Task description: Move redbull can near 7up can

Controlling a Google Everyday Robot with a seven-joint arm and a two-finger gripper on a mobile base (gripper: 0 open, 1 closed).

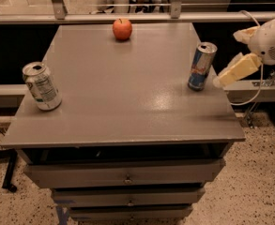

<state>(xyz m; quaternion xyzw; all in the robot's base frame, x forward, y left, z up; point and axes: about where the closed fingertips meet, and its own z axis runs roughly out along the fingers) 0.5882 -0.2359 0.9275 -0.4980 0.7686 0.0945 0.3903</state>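
Observation:
The redbull can (202, 66), slim, blue and silver, stands upright near the right edge of the grey table (127, 111). The 7up can (42, 86), wider, silvery-white with green markings, stands slightly tilted near the left edge. They are far apart across the table. My gripper (227, 60) comes in from the right, just beyond the table's right edge, level with the redbull can and a short gap from it. Its cream fingers (235, 70) are spread open and hold nothing.
A red apple (122, 29) sits at the back middle of the table. A metal rail (127, 17) runs behind the table. Drawers (125, 175) are below the top. A white ledge (256, 90) lies to the right, under the arm.

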